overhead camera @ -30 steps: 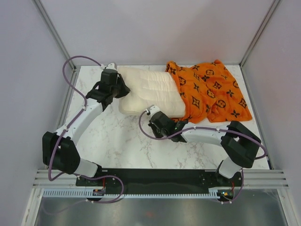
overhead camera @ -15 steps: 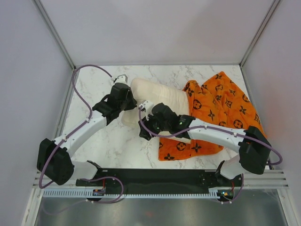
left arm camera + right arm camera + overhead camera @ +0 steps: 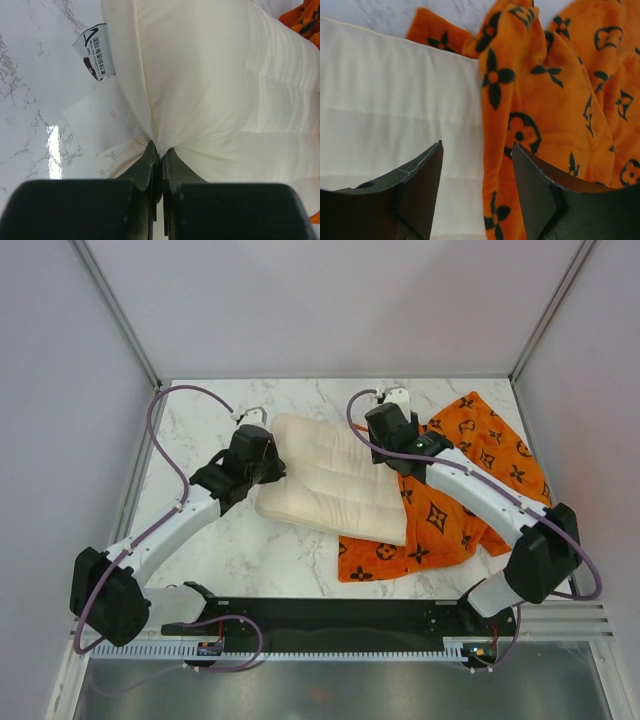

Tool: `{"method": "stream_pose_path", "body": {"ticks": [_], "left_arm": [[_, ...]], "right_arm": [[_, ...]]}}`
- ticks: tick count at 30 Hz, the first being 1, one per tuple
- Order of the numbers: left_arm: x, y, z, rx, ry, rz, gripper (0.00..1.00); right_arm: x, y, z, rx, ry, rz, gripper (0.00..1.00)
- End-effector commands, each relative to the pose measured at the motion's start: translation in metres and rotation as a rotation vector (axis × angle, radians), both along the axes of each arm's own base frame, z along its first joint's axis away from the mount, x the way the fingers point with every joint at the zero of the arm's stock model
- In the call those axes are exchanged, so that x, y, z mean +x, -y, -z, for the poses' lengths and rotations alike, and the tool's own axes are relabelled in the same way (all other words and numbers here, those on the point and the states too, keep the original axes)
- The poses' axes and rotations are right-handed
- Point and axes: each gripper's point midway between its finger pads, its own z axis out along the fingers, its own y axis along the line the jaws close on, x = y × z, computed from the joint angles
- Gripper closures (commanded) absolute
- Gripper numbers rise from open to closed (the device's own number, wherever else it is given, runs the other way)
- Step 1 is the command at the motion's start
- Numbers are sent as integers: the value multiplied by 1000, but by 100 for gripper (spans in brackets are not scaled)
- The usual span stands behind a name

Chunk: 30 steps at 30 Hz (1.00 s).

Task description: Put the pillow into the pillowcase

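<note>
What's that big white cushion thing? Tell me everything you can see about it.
The pillow is cream-white, plump and soft-looking, with lengthwise quilted ridges and a printed tag at its left end. It slants, its left end held up off the marble table. The left gripper pinches its left edge; its right end meets the orange pillowcase, which also shows beneath its near edge.

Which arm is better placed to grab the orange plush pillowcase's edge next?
Right, likely. Its jaws stand open over the orange pillowcase edge beside the cream quilted pillow; left jaws are shut on the pillow's end.
</note>
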Motion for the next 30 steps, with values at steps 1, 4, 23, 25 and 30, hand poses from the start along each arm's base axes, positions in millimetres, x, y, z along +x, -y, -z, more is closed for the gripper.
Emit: {"method": "stream_pose_path", "body": {"ticks": [1, 4, 23, 25, 30], "left_arm": [[14, -3, -35, -25, 133, -26, 98], [14, -3, -35, -23, 135, -19, 98], [2, 78, -45, -163, 118, 164, 98], [1, 93, -62, -180, 142, 195, 98], [7, 79, -85, -165, 200, 139, 98]], "right_arm": [[-7, 42, 37, -192, -99, 150, 34], [-6, 46, 55, -232, -132, 168, 35], [-7, -143, -13, 36, -118, -269, 100], [-10, -174, -36, 42, -88, -317, 100], [-6, -173, -84, 55, 12, -293, 100]]}}
